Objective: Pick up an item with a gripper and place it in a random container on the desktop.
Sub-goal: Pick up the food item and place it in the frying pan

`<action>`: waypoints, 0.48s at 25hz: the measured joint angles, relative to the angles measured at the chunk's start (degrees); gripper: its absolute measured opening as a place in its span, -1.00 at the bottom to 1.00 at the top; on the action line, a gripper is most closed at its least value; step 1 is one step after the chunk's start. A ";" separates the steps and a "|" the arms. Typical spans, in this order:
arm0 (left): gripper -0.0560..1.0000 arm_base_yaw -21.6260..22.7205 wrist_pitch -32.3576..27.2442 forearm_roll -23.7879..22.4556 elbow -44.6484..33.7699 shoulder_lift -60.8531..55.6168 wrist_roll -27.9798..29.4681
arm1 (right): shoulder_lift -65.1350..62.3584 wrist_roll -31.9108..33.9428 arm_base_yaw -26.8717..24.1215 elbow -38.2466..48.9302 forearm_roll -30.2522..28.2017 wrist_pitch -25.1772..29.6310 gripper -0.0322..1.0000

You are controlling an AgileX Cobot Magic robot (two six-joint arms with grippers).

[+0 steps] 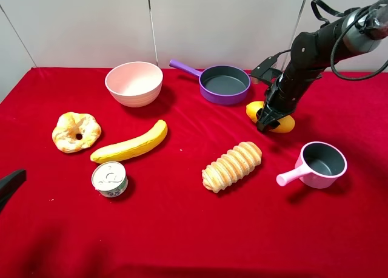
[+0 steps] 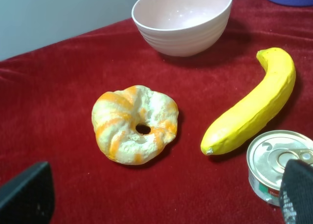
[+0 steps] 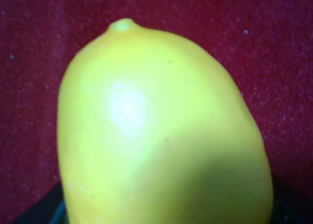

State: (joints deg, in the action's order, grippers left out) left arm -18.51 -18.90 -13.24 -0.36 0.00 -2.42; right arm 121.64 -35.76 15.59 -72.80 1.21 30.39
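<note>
The item, a smooth yellow-orange mango (image 1: pixel 283 124), lies on the red desktop (image 1: pixel 182 229) just right of the container, a purple frying pan (image 1: pixel 225 84) with a dark grey inside. My right gripper (image 1: pixel 267 118) is down over the middle of the mango, jaws on either side. In the right wrist view the mango (image 3: pixel 161 136) fills the frame, with dark finger edges at its sides; whether they press on it is unclear. My left gripper (image 2: pixel 161 204) is open and empty near the table's left front edge, by the tin can (image 2: pixel 276 163).
A pale pink bowl (image 1: pixel 134 82) stands at the back left. A bagel-like bread ring (image 1: pixel 76 131), a banana (image 1: pixel 131 144) and the tin can (image 1: pixel 110 178) lie at the left. A ribbed bread loaf (image 1: pixel 232 166) and a pink saucepan (image 1: pixel 321 163) are at the front right.
</note>
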 joint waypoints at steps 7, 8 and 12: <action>0.82 0.00 0.00 0.00 0.00 0.00 0.00 | 0.00 0.00 0.00 0.00 0.00 0.16 -0.06; 0.82 0.00 0.00 0.00 0.00 0.00 0.00 | -0.10 0.00 0.00 0.00 0.00 0.22 -0.06; 0.82 0.00 0.00 0.00 0.00 0.00 0.00 | -0.96 0.00 0.00 -1.16 0.00 2.54 -0.06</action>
State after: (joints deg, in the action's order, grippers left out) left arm -18.51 -18.90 -13.24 -0.36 0.00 -2.42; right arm 120.68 -35.76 15.59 -73.95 1.21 32.92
